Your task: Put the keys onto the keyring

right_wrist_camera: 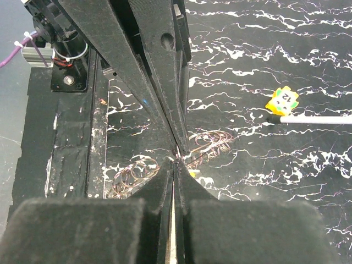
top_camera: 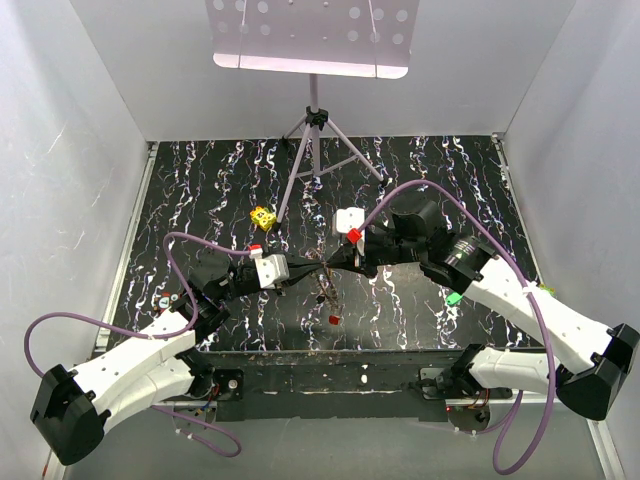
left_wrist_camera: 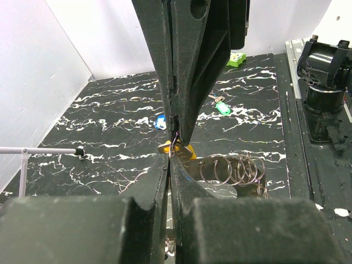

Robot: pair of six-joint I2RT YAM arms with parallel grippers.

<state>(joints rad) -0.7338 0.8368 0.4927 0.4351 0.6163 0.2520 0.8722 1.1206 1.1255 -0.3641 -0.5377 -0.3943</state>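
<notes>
My left gripper and right gripper meet tip to tip above the table's middle. The left gripper is shut on the thin wire of the keyring, a bunch of linked wire loops hanging beside the tips. The right gripper is shut on the thin wire too. The keyring also shows in the top view and the right wrist view. A red key, a green key and a blue key lie on the table.
A yellow dotted cube sits left of the tripod stand, whose legs spread across the back of the marbled table. The cube also shows in the right wrist view. White walls enclose three sides.
</notes>
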